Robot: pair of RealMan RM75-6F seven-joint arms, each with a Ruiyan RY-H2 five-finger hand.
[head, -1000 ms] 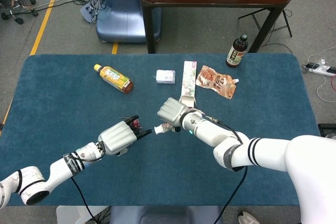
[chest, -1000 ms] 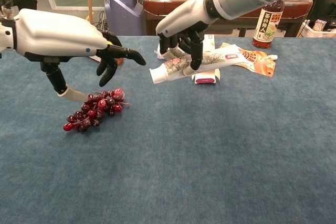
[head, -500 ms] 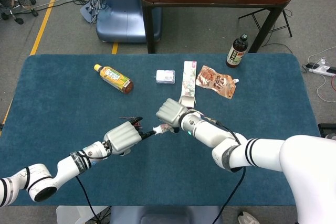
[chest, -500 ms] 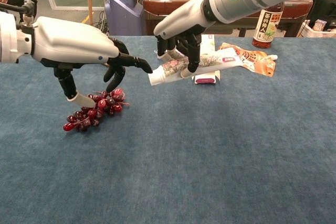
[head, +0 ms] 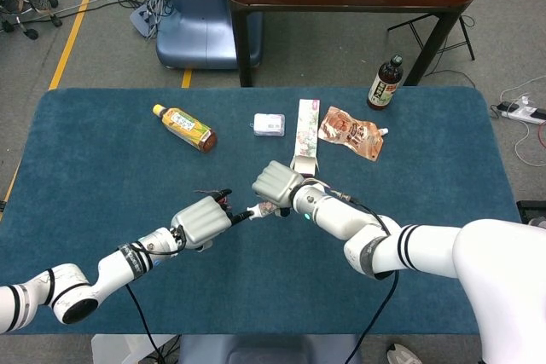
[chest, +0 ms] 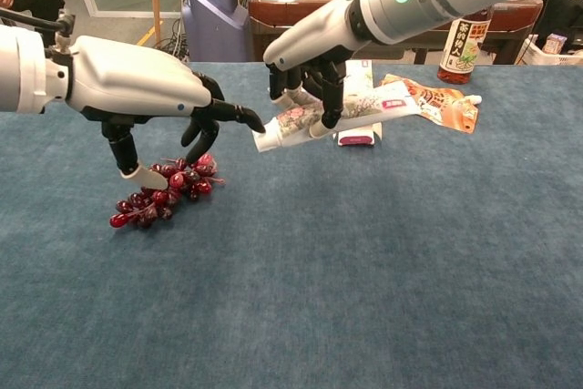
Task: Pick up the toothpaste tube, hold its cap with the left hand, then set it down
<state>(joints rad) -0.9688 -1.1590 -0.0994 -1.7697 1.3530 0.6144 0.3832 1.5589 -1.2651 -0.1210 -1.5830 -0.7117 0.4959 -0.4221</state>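
My toothpaste tube (chest: pixel 337 111) is white with a flowery picture and small writing on it. It is long and flat at the far end, and it has a white cap (chest: pixel 261 140) at the near end. It is up off the desk (chest: pixel 364 271), near the middle, and it tilts so the cap end sits lower than the flat end.

A second ago my left robot hand (chest: pixel 150 88) was already close to the cap. Now it has come closer, and one black fingertip (chest: pixel 255 123) is right at the cap. It looks like it touches, but I cannot tell for sure. The tube has also slid a little toward that hand.

My right robot hand (chest: pixel 305 66) comes down from above with its dark fingers wrapped around the middle of the tube, so it is holding it. My left robot hand is stretched out flat with its fingers apart, one pointing at the cap and the others bent down. It holds nothing.

A bunch of red grapes (chest: pixel 164 190) lies on the desk just under my left robot hand. A brown pouch (head: pixel 350 133) and a dark brown tea bottle (head: pixel 184 126) lie toward the far edge.
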